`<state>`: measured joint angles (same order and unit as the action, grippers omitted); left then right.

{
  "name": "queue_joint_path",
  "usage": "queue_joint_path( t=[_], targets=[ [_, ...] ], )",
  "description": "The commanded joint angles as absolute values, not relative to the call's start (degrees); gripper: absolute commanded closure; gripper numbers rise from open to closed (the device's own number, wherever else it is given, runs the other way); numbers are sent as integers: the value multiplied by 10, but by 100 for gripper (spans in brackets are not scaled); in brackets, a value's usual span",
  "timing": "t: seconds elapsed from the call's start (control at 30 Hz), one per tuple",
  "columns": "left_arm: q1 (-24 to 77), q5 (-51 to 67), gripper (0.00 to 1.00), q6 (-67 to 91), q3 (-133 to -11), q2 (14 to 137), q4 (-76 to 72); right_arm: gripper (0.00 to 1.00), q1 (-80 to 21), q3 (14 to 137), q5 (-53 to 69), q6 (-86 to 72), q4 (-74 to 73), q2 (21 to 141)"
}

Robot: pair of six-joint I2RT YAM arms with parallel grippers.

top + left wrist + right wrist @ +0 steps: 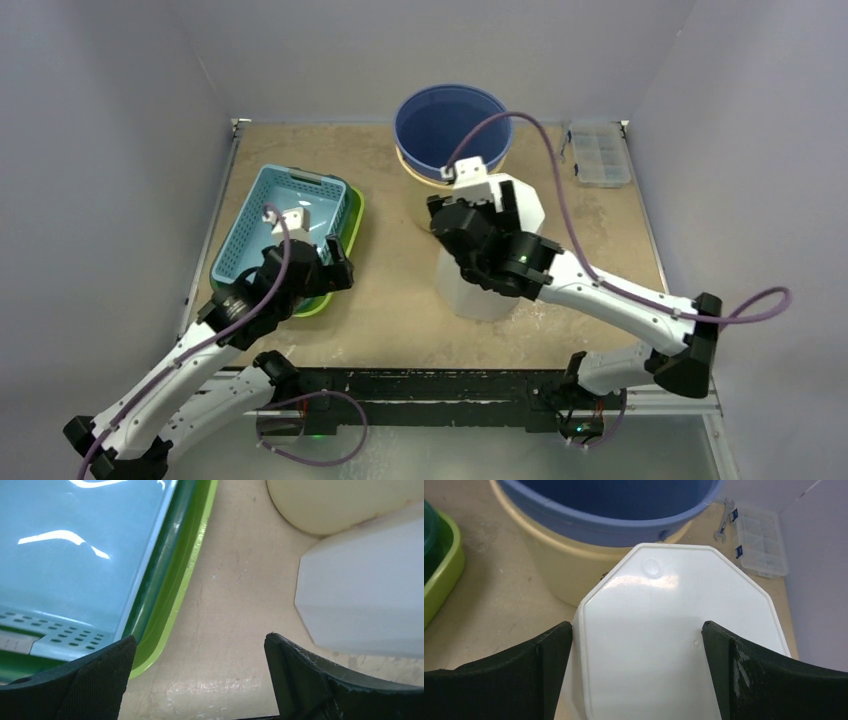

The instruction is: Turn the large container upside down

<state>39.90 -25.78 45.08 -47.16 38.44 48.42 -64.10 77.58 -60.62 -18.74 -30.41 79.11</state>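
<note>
Right hand (636, 628), spread wide, hovers over the white container (676, 650).

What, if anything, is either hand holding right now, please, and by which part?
Nothing is held. The right hand hangs open above the white container; the left hand is open beside the green tray.

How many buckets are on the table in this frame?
2: a blue bucket at the back centre, nested inside a cream bucket whose wall shows beneath it. Another could be nested unseen.
</note>
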Motion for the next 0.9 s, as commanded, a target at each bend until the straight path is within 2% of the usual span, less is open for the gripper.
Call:
queue_joint_path(
  t=[0.0, 0.17, 0.27, 0.5, 0.77, 0.87],
  targets=[
    [400, -188, 2, 332, -466, 422, 375, 1, -555, 703, -543, -223, -366, 734],
    [399, -197, 2, 234, -435, 445, 300, 1, -511, 699, -518, -203, -347, 673],
    [395, -216, 1, 203, -404, 448, 238, 1, -511, 721, -451, -211, -336, 655],
    [393, -258, 1, 225, -429, 494, 274, 1, -511, 691, -236, -245, -221, 623],
    [394, -248, 5, 220, -427, 494, 274, 1, -511, 735, -160, -235, -265, 689],
    [394, -249, 5, 217, -427, 490, 274, 1, -512, 730, -154, -227, -246, 680]
  ],
)
